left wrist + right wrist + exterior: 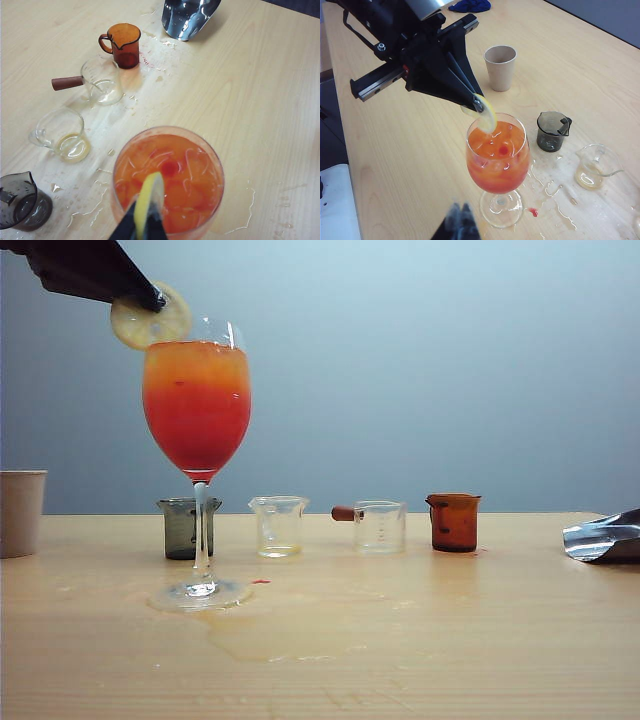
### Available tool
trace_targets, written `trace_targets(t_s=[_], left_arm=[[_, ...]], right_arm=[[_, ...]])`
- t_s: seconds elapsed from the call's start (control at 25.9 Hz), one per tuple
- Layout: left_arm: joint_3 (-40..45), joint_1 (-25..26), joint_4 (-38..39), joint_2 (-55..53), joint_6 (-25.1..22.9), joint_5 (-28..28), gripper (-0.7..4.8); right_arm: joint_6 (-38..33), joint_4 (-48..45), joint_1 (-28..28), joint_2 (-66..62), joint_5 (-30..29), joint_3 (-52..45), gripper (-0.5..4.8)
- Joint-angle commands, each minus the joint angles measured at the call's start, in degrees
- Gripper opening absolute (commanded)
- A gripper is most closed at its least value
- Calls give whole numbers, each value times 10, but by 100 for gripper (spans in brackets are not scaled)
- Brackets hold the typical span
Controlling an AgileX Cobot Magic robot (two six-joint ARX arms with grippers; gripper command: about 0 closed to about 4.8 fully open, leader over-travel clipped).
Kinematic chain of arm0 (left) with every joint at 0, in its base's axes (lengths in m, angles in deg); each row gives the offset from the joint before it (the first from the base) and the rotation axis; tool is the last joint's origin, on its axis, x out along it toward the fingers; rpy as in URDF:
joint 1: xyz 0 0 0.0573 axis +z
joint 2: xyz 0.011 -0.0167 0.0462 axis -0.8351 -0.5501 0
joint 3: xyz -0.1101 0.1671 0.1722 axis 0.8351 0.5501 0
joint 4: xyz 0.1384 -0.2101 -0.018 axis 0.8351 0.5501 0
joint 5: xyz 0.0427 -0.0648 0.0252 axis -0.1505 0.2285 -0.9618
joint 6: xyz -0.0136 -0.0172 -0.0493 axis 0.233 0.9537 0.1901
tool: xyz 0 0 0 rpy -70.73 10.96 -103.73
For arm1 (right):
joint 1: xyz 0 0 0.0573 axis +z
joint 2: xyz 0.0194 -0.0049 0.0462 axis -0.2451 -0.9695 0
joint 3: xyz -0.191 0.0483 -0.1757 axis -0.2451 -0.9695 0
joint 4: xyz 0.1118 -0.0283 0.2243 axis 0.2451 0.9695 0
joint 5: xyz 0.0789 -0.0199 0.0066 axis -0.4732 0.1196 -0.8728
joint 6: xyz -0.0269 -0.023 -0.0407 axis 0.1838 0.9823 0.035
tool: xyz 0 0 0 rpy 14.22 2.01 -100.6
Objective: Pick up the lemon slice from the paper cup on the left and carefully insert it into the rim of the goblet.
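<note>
The goblet (197, 405) stands upright left of the table's middle, full of red-to-orange drink (200, 165). My left gripper (155, 302) reaches in from the upper left, shut on the lemon slice (150, 325), which it holds on edge. The slice (487, 116) hangs at the goblet's left rim (520, 131), its lower edge below the glass lip; I cannot tell whether it is seated. In the left wrist view the slice (149, 192) stands edge-on between the dark fingers (127, 227). The paper cup (20, 510) stands at the far left. My right gripper (461, 212) shows blurred, tips together, holding nothing.
Behind the goblet stands a row: a dark grey beaker (183, 528), a clear beaker (279, 526) with yellowish liquid, a clear beaker with a brown handle (378, 527) and an amber jug (454, 521). A shiny metal thing (602, 537) lies at the right edge. Spilled liquid (262, 625) wets the table.
</note>
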Motion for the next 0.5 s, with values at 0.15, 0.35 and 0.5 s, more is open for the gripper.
trace_targets(t_s=[0.15, 0.35, 0.5], left_arm=[[-1, 1, 1, 1, 2, 6, -6], [-1, 1, 5, -2, 2, 3, -6], [-1, 1, 17, -6, 2, -8, -6]], right_arm=[[1, -10, 0, 2, 0, 2, -1], [1, -10, 0, 2, 0, 2, -1], [1, -10, 0, 2, 0, 2, -1]])
